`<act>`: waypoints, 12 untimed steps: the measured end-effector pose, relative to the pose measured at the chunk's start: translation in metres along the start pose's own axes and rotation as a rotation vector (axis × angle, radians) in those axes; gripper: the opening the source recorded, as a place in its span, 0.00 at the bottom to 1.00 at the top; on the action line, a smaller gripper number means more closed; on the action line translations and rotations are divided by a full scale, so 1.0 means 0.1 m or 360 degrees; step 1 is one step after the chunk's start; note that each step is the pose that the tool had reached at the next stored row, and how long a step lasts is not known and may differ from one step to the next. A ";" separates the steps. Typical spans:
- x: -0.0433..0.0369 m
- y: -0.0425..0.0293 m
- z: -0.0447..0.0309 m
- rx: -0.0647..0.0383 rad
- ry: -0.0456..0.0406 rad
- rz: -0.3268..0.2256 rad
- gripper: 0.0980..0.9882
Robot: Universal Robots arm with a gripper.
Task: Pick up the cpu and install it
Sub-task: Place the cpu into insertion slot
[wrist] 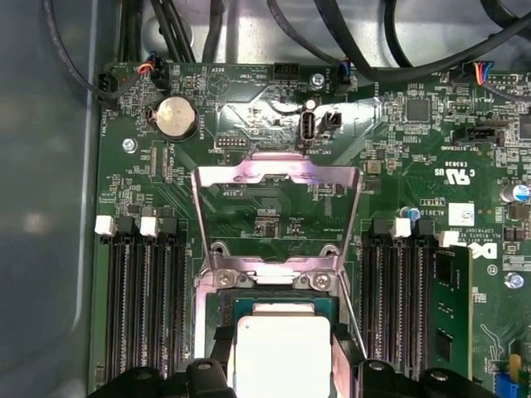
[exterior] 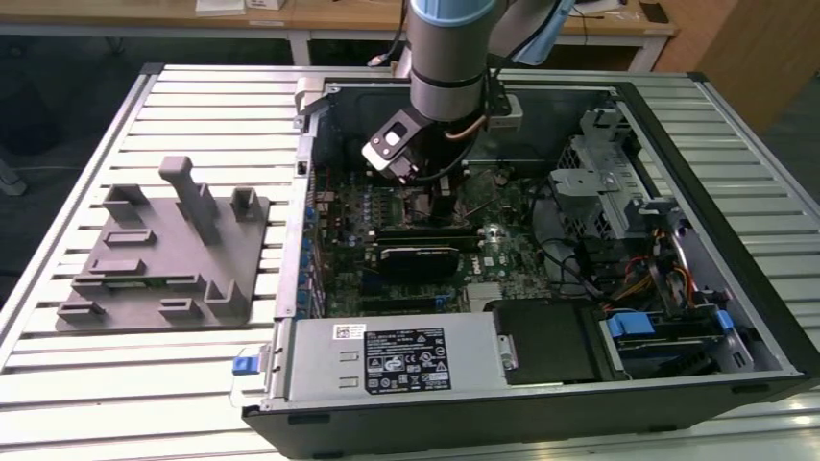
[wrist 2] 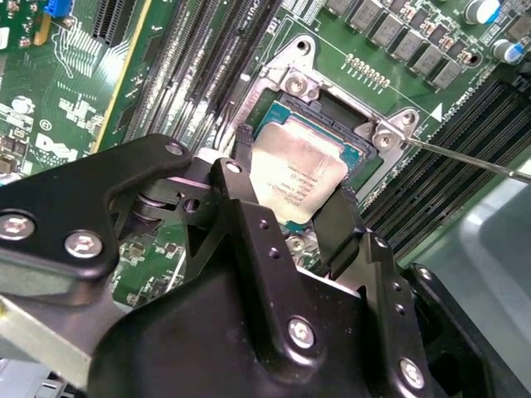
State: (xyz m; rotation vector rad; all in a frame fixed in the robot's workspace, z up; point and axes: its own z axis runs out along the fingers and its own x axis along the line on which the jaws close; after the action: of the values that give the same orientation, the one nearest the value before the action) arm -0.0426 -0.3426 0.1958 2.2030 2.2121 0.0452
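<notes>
Slatted metal table [exterior: 192,106], open computer case [exterior: 513,423], arm [exterior: 451,58] upright over motherboard [wrist: 274,108], claw [wrist 2: 295,171] gripping cpu [wrist 2: 300,179] at socket [wrist 2: 330,124]

One open black computer case [exterior: 539,423] is shown, holding one green motherboard [wrist: 415,157]. Also counted are one silvery-grey square cpu [wrist: 282,356], one round silver coin battery [wrist: 176,116], one grey plastic tray with upright posts [exterior: 141,288], and one black two-fingered gripper [wrist 2: 294,176].
</notes>
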 end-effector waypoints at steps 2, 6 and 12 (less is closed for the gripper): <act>0.005 0.000 0.005 0.0000 0.0000 0.0000 0.50; 0.008 0.000 0.023 0.0000 0.0000 0.0000 0.50; 0.009 -0.002 0.024 0.0000 0.0003 0.0000 0.50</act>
State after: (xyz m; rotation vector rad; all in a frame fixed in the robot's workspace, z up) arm -0.0428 -0.3418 0.1934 2.2040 2.2131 0.0472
